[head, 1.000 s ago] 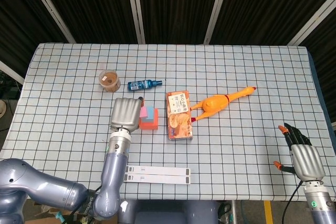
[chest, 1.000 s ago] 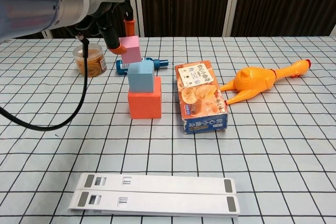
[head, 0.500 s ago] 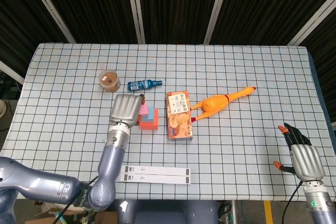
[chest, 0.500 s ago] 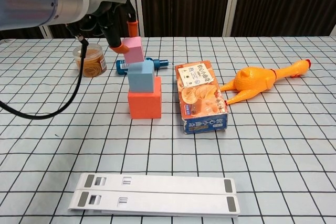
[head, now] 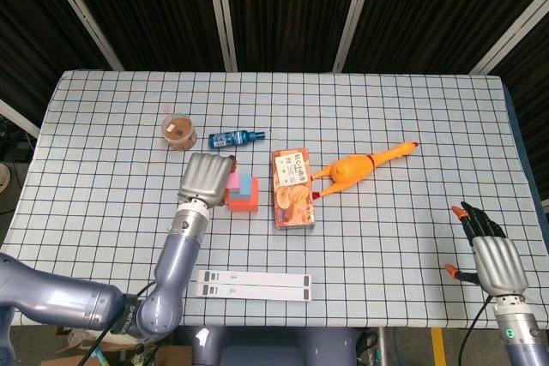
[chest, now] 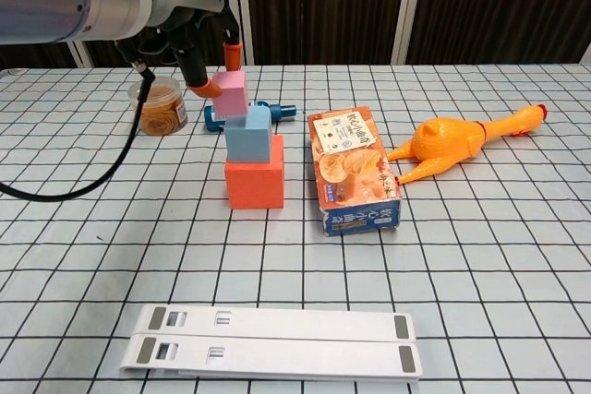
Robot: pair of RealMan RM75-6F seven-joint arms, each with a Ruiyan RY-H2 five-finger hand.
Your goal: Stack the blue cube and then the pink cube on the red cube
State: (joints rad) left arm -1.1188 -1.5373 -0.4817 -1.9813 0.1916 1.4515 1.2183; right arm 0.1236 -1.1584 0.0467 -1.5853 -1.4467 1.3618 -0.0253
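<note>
left hand [head: 206,179]: fingers pinched, raised | right hand [head: 495,261]: fingers apart, raised

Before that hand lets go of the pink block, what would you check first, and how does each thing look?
1. Blue block sits flat on the red block: ok.
2. Left hand holds the pink block: ok.
3. Pink block centred over the blue one: not ok, it hangs toward the left edge.
4. Pink block level: not ok, it looks tilted.
5. Pink block resting fully on the blue one: cannot tell.
6. Snack box stands apart from the stack: ok.
</note>
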